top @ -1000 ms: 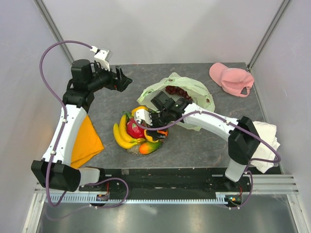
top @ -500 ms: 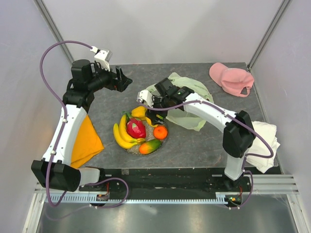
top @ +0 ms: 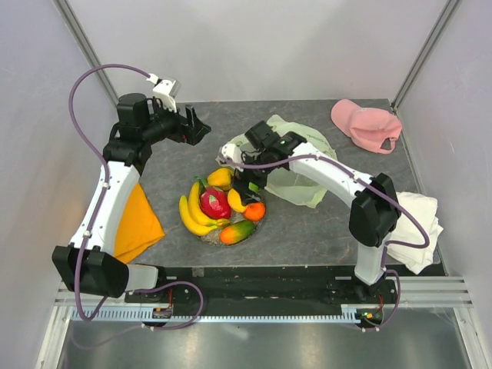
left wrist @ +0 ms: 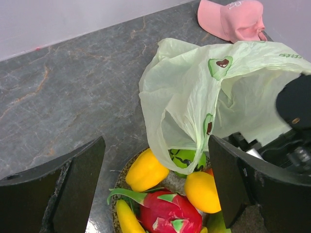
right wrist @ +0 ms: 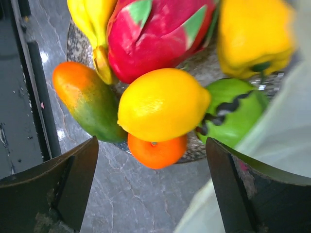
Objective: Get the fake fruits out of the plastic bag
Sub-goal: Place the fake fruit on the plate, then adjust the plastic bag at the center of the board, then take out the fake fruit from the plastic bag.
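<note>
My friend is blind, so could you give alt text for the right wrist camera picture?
The right gripper, jaws open, hangs over a glossy yellow fruit, with an orange, a mango and a dragon fruit around it.

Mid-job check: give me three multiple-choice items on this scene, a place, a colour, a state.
1. Where is the pink cap? A on the fruits; B the table's far right corner; C inside the bag.
2. The cloth at the table's left edge is: A blue; B black; C orange.
3. The right gripper's jaws are: A open, empty; B shut on the mango; C shut on the bag.
1 B, the top view shows it there. 2 C, plainly orange. 3 A, the wrist view shows them wide apart above the fruits.
</note>
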Robot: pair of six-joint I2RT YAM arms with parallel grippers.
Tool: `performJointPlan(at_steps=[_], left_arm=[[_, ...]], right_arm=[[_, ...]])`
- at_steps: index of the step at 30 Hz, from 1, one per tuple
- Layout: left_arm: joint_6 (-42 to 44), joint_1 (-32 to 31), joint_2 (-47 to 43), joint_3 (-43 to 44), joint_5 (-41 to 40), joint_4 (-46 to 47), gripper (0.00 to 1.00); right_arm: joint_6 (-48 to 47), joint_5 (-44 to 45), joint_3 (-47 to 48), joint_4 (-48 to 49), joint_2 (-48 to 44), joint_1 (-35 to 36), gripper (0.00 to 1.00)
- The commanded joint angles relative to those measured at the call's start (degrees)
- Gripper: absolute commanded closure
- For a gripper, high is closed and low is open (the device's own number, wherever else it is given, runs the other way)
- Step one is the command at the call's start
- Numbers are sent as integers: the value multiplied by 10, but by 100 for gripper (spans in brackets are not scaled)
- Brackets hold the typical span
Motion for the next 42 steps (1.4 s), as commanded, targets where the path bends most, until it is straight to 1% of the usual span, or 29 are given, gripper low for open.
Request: performJointPlan(at_steps=[1,2,4,5,7,8,9,10,11,12,14,15,18,21,23,26,28,31,32,34,38,39,42], left_arm=[[-12,3,17,23,16,31,6],[-14,3,19,21,17,33,6],[-22,3,24,13,21,38,7],[-23,2,25,11,22,38,7],[-27,1,26,3,24,40,7],[-27,1,26,2,26,40,7],[-29,0,27,2,28,41,7],[-29,-1,27,4,29,40,7],[-30,-4,27,4,33,41,7],[-30,-6,28,4,34,41,7],[-29,-10,29,5,37,41,7],[-29,-11,31,6,37,41,7],[-28,-14,37,10,37,40,7],[-30,-17,45,18,38,42,7],[-31,-19,52,25,38,43,7],[-30,-22,56,33,39,41,7],[-29,-22,56,37,41,39,7],[-18,-22,51,40,40,31,7],[-9,-22,50,40,39,26,7],[1,-22,47,37,36,19,7],[19,-22,33,34,28,-5,7],[37,-22,32,33,26,-8,7],[54,-22,27,27,23,-18,7]], right_arm=[[32,-36,81,-15,-23,-48,2],[43,-18,87,-14,-27,-71,2],[45,33,87,-6,-37,-87,2],[41,95,82,-6,-40,-96,2],[14,145,53,-15,-48,-108,2],[6,200,39,-19,-53,-117,2],[-7,233,21,-21,-69,-121,2],[-12,265,-28,-21,-81,-124,2],[-12,293,-57,-20,-97,-137,2],[-7,327,-117,-20,-132,-144,2],[-5,356,-178,-19,-177,-150,2],[-7,374,-230,-20,-218,-151,2],[-7,400,-283,-9,-271,-151,2],[7,388,-272,28,-273,-150,2],[13,377,-241,69,-259,-150,2],[1,357,-203,114,-209,-151,2],[-17,345,-168,130,-156,-151,5],[-31,328,-116,141,-83,-156,16],[-33,321,-104,146,-49,-159,18],[-39,315,-74,161,-19,-163,21],[-48,334,-25,195,59,-167,22],[-47,341,-4,204,70,-169,22],[-45,355,33,221,111,-176,22]])
